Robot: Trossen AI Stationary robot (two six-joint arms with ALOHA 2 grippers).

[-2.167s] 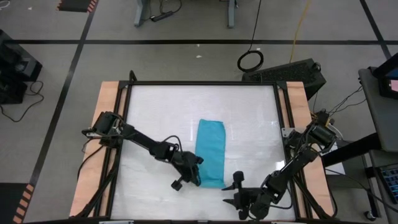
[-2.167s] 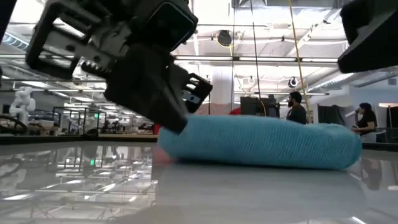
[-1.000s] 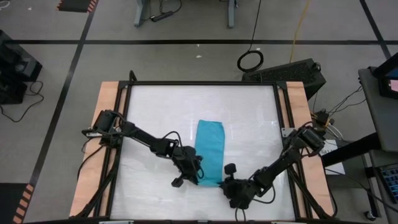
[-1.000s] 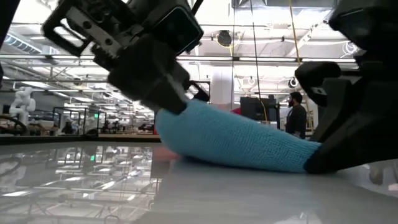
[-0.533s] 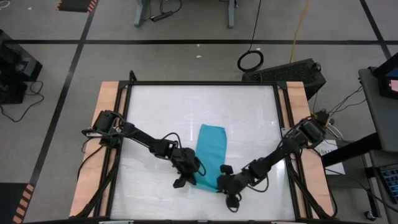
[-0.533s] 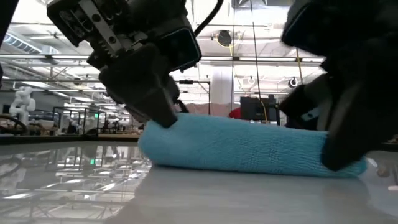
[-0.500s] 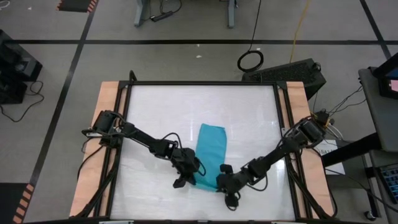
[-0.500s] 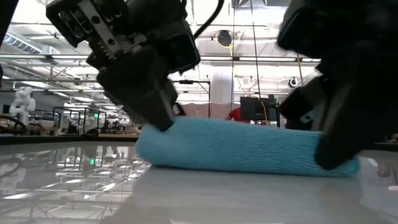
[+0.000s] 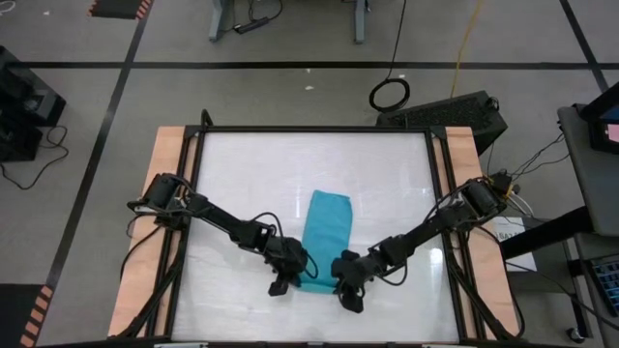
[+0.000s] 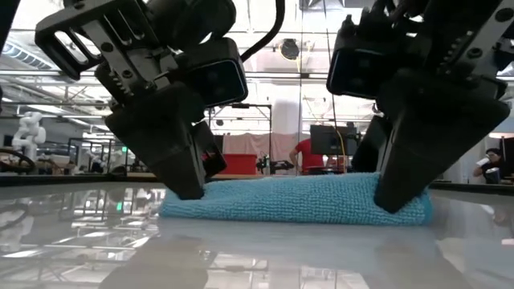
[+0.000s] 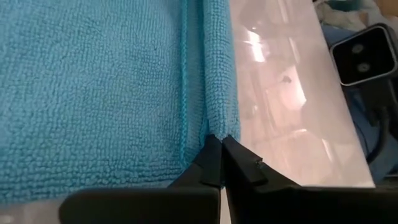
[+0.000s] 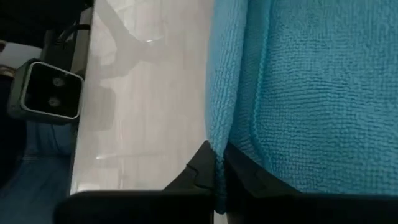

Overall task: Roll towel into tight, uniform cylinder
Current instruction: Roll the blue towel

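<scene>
Left pincer [image 9: 293,271], right pincer [image 9: 340,271] each clenched on towel [image 9: 325,228] near-edge corners

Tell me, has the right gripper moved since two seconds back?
Yes. The right gripper has swung in from near the table's front edge toward its middle, and is now shut on the towel's near corner.

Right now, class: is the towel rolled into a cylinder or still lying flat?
Mostly flat: the towel lies as a folded strip on the table; only its near edge is pinched by the left gripper and right gripper.
</scene>
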